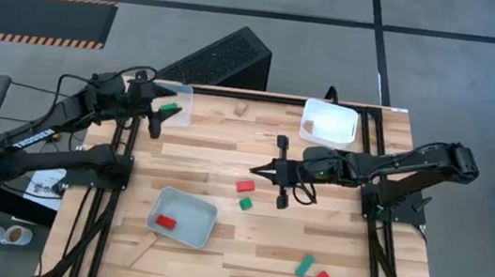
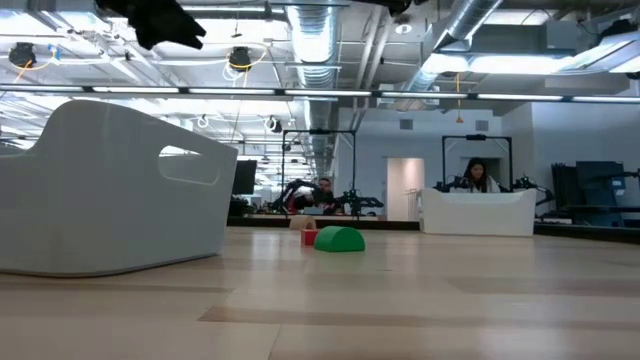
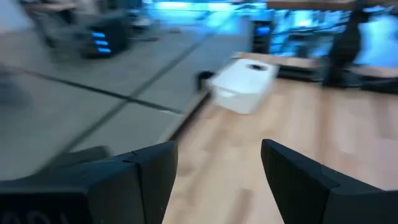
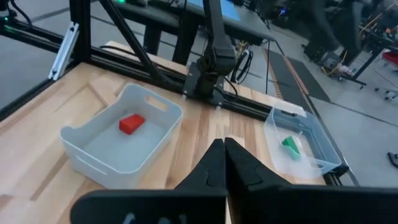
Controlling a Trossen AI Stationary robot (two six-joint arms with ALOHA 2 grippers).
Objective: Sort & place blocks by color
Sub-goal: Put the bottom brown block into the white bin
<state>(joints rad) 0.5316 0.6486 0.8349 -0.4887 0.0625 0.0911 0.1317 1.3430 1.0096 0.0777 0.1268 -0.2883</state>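
Hovering my left gripper [image 1: 157,120], fingers apart and empty, beside the upper-left tray [image 1: 183,93] holding a green block [image 1: 169,107]; right gripper [image 1: 260,169], fingers closed and empty, must next open over the red block [image 1: 245,186] at centre.

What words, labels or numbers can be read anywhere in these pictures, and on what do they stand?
None can be read.
Left arm: pale lettering along its side in the high view, too small to read.
Sheet on the floor beside the table's left edge: printed marks, too small to read.
Trays, including the one holding a red block: no label shows.
Screens in the room in the low view: too blurred to read.
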